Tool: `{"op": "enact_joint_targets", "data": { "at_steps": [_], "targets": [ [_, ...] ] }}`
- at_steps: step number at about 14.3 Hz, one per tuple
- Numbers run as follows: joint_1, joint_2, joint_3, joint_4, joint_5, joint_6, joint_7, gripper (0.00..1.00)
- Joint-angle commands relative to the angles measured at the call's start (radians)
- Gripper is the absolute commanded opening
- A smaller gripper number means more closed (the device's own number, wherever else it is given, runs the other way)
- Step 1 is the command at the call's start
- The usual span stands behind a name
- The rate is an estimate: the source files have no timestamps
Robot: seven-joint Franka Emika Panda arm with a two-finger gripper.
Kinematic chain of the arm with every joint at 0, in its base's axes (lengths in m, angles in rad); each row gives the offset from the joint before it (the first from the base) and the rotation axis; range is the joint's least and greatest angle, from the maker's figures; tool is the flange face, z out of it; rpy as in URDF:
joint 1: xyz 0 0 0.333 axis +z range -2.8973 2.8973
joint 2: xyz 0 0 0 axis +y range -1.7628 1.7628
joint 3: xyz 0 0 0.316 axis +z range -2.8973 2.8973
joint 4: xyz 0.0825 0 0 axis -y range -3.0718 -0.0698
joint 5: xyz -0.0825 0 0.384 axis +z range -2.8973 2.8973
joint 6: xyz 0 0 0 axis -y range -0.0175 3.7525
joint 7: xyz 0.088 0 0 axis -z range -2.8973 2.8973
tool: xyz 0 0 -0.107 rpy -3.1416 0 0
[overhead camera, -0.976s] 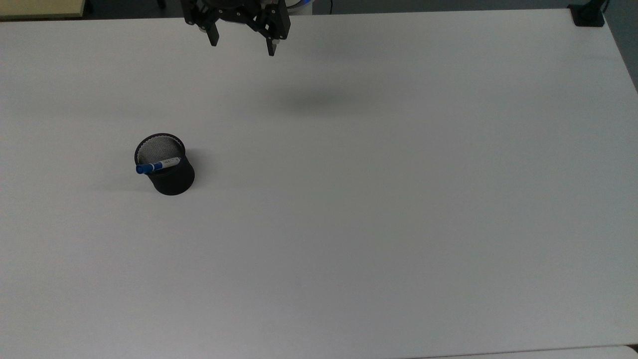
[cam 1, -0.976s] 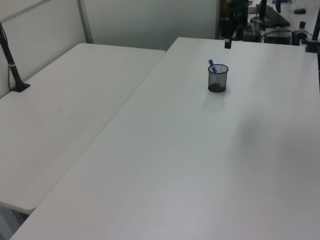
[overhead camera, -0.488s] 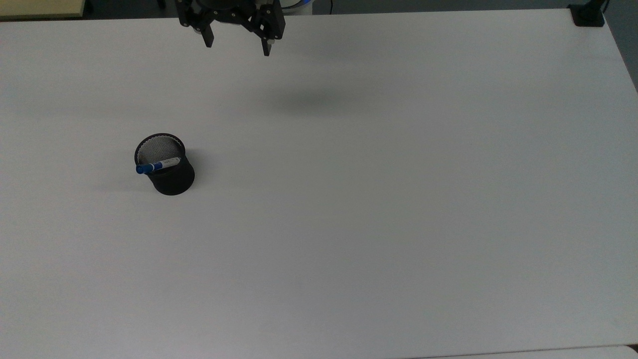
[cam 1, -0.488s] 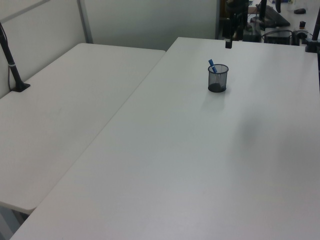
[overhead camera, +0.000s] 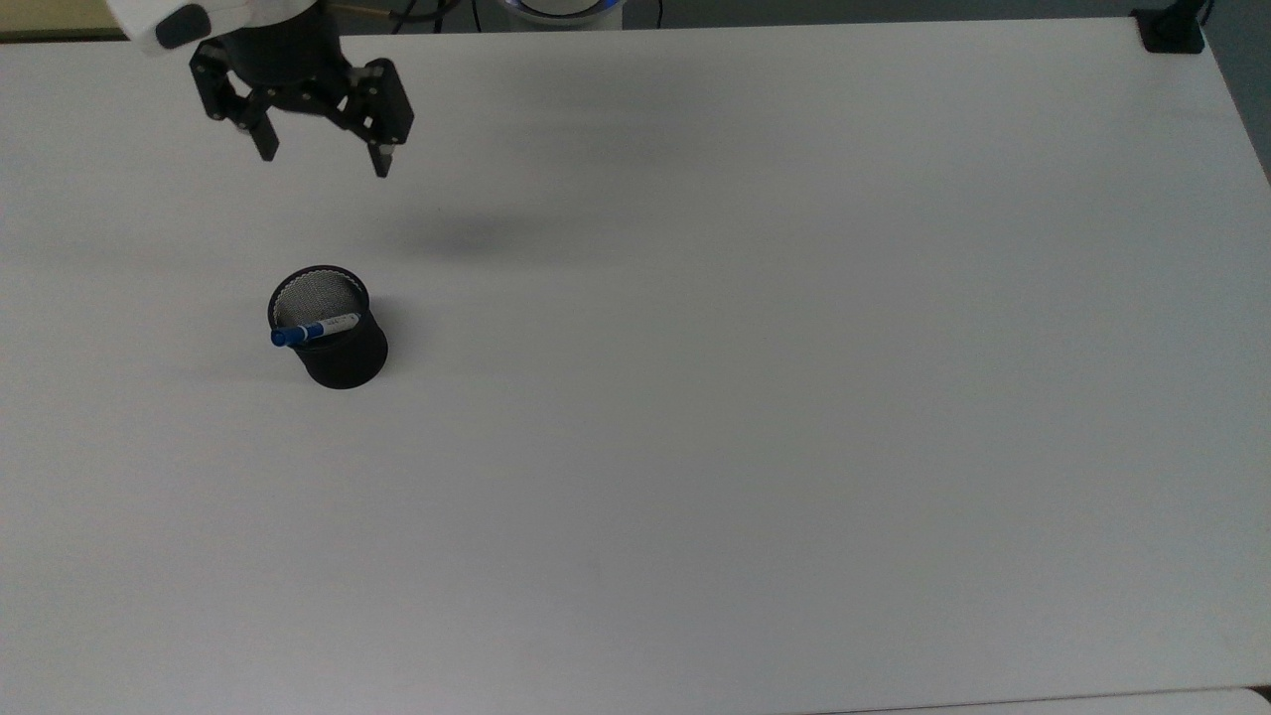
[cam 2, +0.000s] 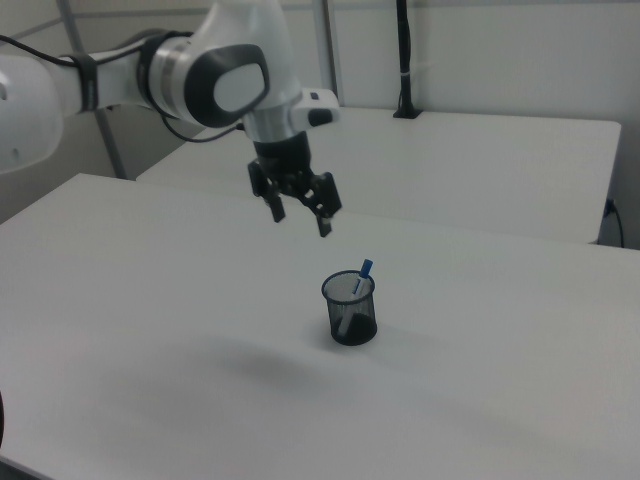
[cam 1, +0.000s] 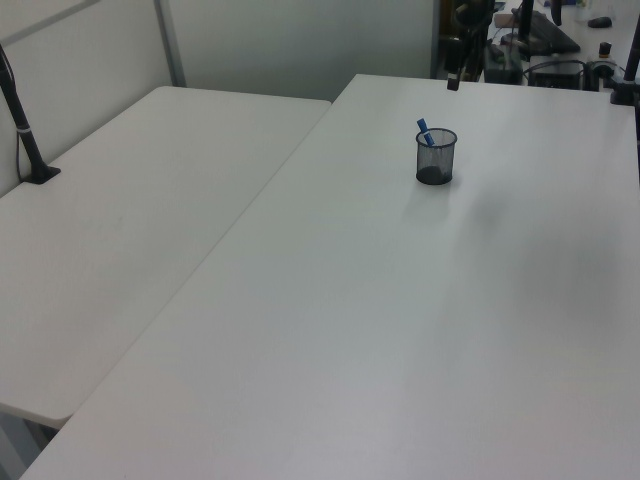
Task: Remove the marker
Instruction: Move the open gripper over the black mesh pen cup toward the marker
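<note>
The marker (overhead camera: 314,329), white-barrelled with a blue cap, leans inside a black mesh cup (overhead camera: 338,350); its cap sticks out over the rim toward the top view's left. The right view has the marker (cam 2: 360,277) poking up from the cup (cam 2: 350,311), and the left view shows the blue cap of the marker (cam 1: 425,131) above the cup (cam 1: 435,157). My gripper (overhead camera: 324,163) hangs open above the table, up-screen of the cup in the top view, nothing between its fingers. In the right view the gripper (cam 2: 301,223) is up and left of the cup.
The white table (overhead camera: 755,377) carries the cup alone. A black clamp mount (overhead camera: 1172,28) sits at the top view's upper right corner. A second white table (cam 1: 130,220) adjoins on the left view's left, with a black post (cam 1: 25,135) on it.
The gripper has swung toward the top view's left and down-screen, ending much closer to the cup. It stays open. Cup and marker have not moved.
</note>
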State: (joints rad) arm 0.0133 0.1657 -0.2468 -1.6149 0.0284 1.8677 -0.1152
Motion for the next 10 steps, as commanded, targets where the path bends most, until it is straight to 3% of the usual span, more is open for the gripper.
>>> {"op": "enact_joint_targets", "data": {
  "at_steps": [1, 4, 7, 10],
  "targets": [
    [0.013, 0.050, -0.060, -0.017, 0.001, 0.115, -0.061, 1.00],
    [0.002, 0.130, -0.072, -0.016, 0.016, 0.243, -0.057, 0.95],
    [-0.006, 0.170, -0.072, -0.016, 0.097, 0.338, -0.055, 0.93],
    [-0.006, 0.218, -0.072, -0.013, 0.108, 0.412, -0.050, 0.91]
  ]
}}
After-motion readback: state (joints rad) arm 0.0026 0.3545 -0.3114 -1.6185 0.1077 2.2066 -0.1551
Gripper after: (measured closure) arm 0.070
